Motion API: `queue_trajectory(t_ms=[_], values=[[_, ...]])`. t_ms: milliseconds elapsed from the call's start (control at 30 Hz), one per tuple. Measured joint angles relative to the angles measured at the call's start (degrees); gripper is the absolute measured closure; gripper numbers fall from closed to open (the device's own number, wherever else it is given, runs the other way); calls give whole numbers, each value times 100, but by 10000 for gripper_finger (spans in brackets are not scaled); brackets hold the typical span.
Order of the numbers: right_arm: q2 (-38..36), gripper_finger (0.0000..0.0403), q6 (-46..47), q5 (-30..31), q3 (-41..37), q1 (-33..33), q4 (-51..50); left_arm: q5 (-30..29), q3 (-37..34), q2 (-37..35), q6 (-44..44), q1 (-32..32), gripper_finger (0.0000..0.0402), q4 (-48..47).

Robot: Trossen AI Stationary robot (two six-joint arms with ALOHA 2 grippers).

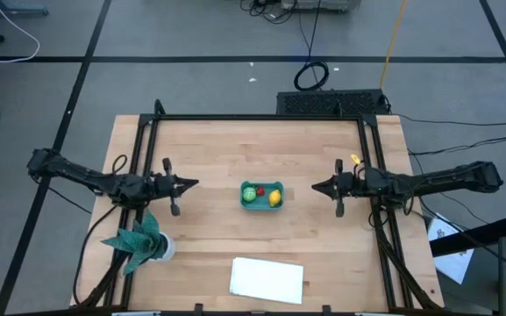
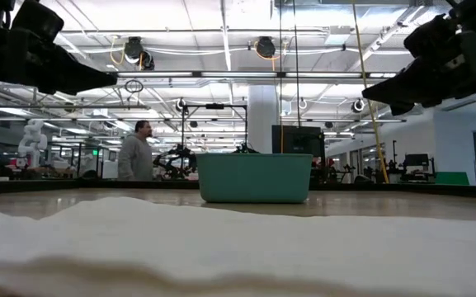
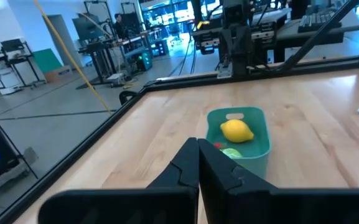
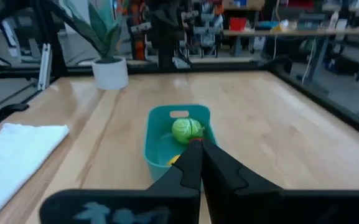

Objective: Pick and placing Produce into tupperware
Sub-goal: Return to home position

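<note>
Tupperware [image 1: 243, 197], one teal container, stands near the middle of the desk [image 1: 235, 145], between the two claws. It holds three pieces of produce:
- one green piece [image 1: 251, 194] at the end nearer the left arm;
- one lemon [image 1: 274, 198] at the end nearer the right arm;
- one red piece [image 1: 260, 188] between them, by the rim on the side away from the cloth.

All three lie inside the walls; none rests on the desk.

The left claw [image 1: 195, 183] hangs above the left side of the desk. It points toward the tupperware and is well apart from it. Its two fingers are pressed together with nothing between them. The right claw [image 1: 316, 186] mirrors it on the right side, likewise well apart from the tupperware, with its fingers closed together and empty. In the low view both arms hang high above the desk surface.

Other items on the desk are one plant [image 1: 138, 237] in a white pot near the left arm's corner, and one white cloth [image 1: 267, 278] lying flat at the desk edge, apart from the tupperware. One person [image 2: 137, 151] stands in the room beyond the desk.
</note>
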Motion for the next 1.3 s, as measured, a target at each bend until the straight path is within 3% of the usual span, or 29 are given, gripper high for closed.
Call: queue_trajectory(t_ms=[200, 433, 933, 1300], values=[[-742, 403, -128, -7, -426, -1, 407, -1, 0, -456, 4, 0, 401, -317], [-1187, 403, -97, -11, -458, 0, -31, -22, 2, -998, 28, 0, 401, -914], [-1223, 403, 8, -25, -473, 0, -132, 64, 2, -1796, 417, 0, 401, -1655], [-1223, 403, -270, -29, -477, -38, -5, 908, 2, -2427, 1077, 80, 401, -1651]])
